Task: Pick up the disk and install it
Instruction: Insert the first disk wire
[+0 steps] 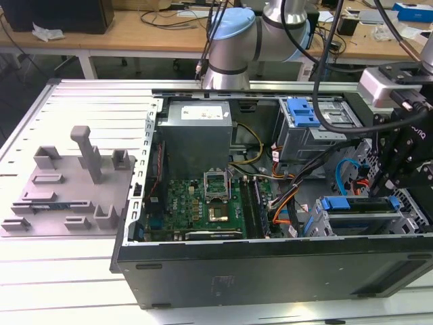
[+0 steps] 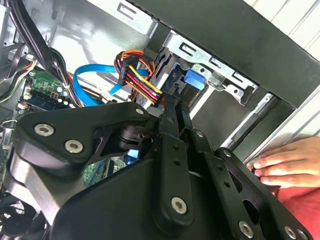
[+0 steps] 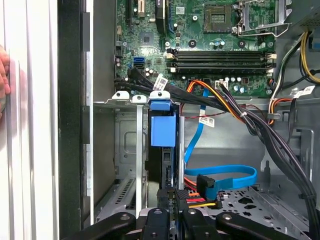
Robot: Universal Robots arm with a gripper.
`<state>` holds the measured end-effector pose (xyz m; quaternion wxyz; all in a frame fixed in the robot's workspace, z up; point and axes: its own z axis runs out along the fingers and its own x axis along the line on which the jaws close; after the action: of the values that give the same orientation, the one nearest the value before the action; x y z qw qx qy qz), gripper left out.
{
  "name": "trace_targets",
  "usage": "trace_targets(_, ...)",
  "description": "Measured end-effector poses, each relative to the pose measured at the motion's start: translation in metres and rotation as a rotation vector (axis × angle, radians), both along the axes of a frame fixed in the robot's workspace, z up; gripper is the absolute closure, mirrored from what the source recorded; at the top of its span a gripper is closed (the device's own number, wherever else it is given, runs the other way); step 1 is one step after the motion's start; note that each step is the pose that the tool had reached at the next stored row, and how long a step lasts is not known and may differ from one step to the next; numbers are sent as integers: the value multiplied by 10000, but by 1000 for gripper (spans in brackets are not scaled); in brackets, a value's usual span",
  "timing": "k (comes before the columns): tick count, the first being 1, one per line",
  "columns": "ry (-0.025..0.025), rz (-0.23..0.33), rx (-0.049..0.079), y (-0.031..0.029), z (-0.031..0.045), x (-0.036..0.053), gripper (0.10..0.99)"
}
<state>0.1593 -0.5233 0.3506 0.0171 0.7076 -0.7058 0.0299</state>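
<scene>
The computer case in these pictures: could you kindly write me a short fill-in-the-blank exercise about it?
1. In the first wrist view, the disk in the metal cage has a plastic frame coloured ____.
2. The circuit board inside the computer case is coloured ____.
3. The grey plastic fixture lies on the exterior view's ____ of the case.
Missing words: blue; green; left.

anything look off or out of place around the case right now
A person's hand rests on the table just outside the computer case, across the case wall from the gripper at the drive cage. A hand on the same table as a working arm looks risky.
</scene>
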Motion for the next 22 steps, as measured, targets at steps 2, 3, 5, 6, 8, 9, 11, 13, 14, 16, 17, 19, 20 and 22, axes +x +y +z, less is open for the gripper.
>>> trace_targets(2, 0, 0, 0, 0, -4, 0, 918)
trace_targets(3, 0, 0, 0, 0, -5, 0, 918)
trace_targets(5, 0, 0, 1, -1, -9, 0, 918)
trace_targets(6, 0, 0, 1, -2, -11, 0, 918)
trace_targets(8, 0, 0, 2, -5, -15, 0, 918)
trace_targets(9, 0, 0, 0, -6, -16, 0, 918)
trace_targets(11, 0, -5, 0, -7, -19, 0, 918)
trace_targets(13, 0, -27, 0, -7, -22, 0, 918)
trace_targets(14, 0, -61, 1, -6, -22, -1, 918)
trace_targets(16, -1, -172, 1, -7, -22, -1, 918)
trace_targets(17, 0, -212, 1, -6, -22, 0, 918)
trace_targets(19, 0, -262, 1, -6, -22, 0, 918)
trace_targets(20, 0, -270, 1, -6, -23, 0, 918)
trace_targets(22, 0, -271, 1, -6, -24, 0, 918)
